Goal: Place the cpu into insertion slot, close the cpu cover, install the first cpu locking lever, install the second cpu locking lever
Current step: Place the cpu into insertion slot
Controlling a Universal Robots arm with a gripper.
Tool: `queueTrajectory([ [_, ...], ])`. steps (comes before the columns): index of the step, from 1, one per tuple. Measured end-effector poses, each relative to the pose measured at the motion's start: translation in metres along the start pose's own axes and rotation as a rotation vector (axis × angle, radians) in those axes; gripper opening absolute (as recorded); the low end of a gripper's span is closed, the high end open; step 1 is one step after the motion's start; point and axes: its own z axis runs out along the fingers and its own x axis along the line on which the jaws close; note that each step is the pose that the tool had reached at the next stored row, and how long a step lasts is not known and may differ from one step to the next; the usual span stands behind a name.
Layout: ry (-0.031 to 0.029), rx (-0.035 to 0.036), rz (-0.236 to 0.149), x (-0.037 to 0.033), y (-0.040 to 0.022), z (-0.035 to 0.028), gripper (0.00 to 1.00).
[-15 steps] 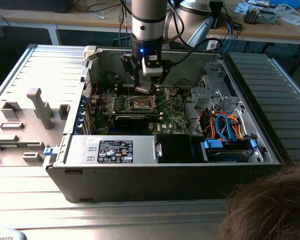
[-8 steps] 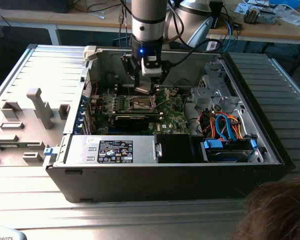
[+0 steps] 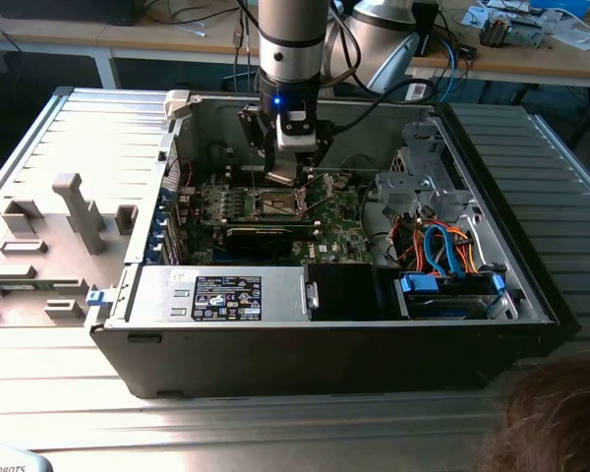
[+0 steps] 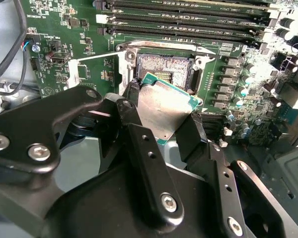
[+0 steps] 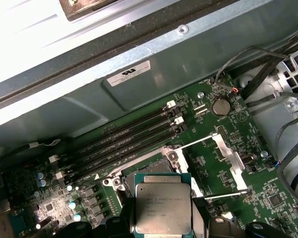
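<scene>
Your gripper point(image 4: 162, 113) clamps the cpu point(image 4: 169, 101) by two edges over the slot point(image 4: 164, 67), whose contact field it partly hides.

Fine print on the cpu point(image 5: 163, 208) is too small for you to read. Beyond the cpu, a white sticker point(image 5: 129, 73) on the case wall point(image 5: 198, 64) is equally illegible.

The cpu point(image 4: 164, 111) hung between the fingers of the gripper point(image 4: 161, 116), just over the insertion slot point(image 4: 165, 68); in the exterior view, the power supply point(image 3: 221, 293) lay at the slot's seven o'clock.
</scene>
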Motion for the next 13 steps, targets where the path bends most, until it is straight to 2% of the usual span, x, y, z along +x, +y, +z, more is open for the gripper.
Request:
queueTrajectory([
  [13, -0.0034, -0.0008, 0.042, 0.0, -0.0001, 0.0015, 0.54],
])
